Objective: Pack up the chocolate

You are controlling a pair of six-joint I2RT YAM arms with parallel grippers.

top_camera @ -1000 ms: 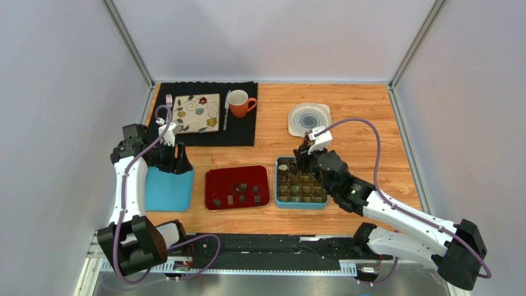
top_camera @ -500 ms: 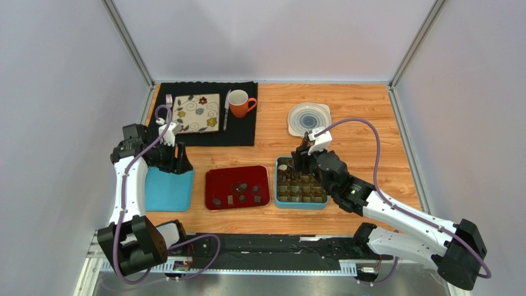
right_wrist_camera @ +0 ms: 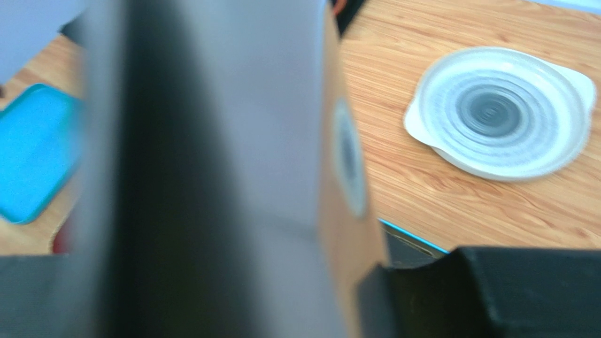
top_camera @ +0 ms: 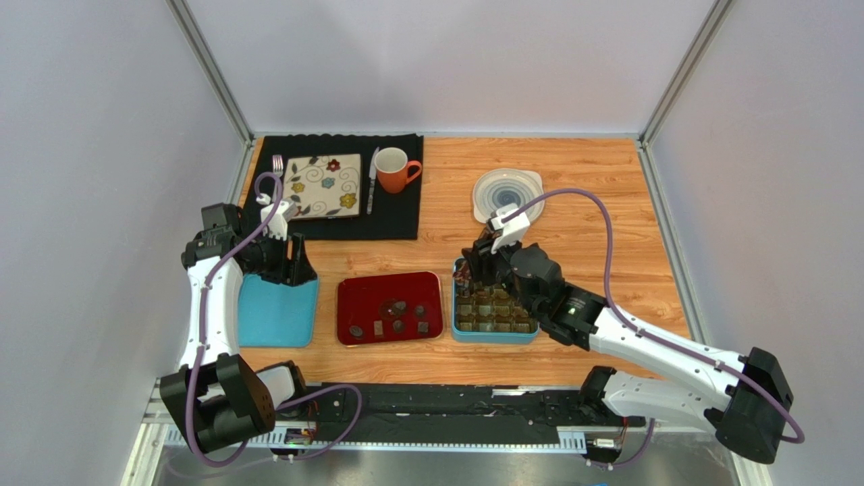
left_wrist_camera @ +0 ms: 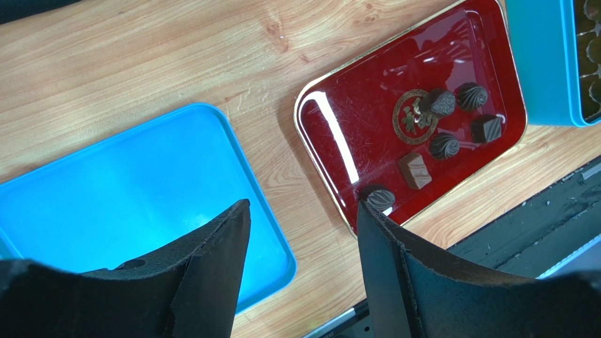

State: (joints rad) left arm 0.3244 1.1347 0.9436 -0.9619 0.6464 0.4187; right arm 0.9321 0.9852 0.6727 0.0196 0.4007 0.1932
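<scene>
here, 6 chocolates [left_wrist_camera: 415, 171] on red tray [left_wrist_camera: 395, 70]; my left gripper [left_wrist_camera: 303, 211] fingers apart, right gripper [top_camera: 479, 265] i cannot tell.

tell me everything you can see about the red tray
The red tray is a glossy, lacquer-like dark red rectangle with rounded corners, a thin gold rim and a round gold emblem in its middle. It lies flat on the wooden table, between the blue tray and the teal box, apart from both. Six dark chocolates rest in it. Only the table and the chocolates touch it.
</scene>
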